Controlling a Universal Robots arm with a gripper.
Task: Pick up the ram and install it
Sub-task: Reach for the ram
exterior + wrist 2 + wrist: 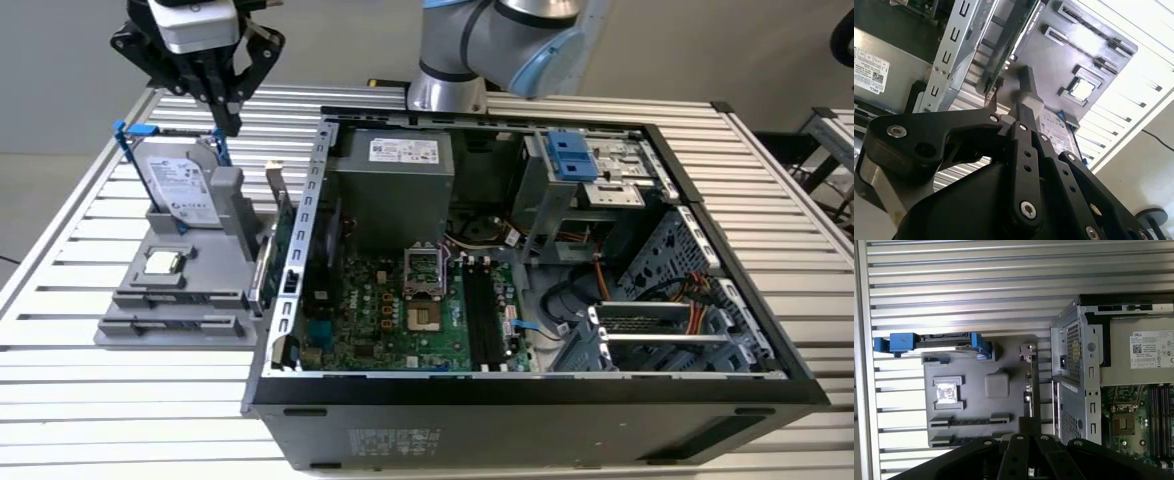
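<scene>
**Gripper clenched and empty above the holder; ram in its slot**

My slatted table is mostly taken up by the open computer case, which fills its middle and the exterior view's right. Bare slats run along the table edge on the exterior view's left and in front of the case, and there is open room above the holder. Inside the case the motherboard lies flat, with its black memory slots uncovered.

Just beside the case wall, toward the exterior view's left, sits the grey holder. A hard drive with blue rails stands upright at the holder's end nearest my arm's base. A circuit card stands on edge along the side next to the case. A small square chip lies in a pocket near the middle.

The ram looks to be the thin dark strip in a long slot at the holder's end away from the drive.

My gripper hangs above the drive end of the holder, touching nothing. Its fingers are clenched together, with nothing between them.
</scene>
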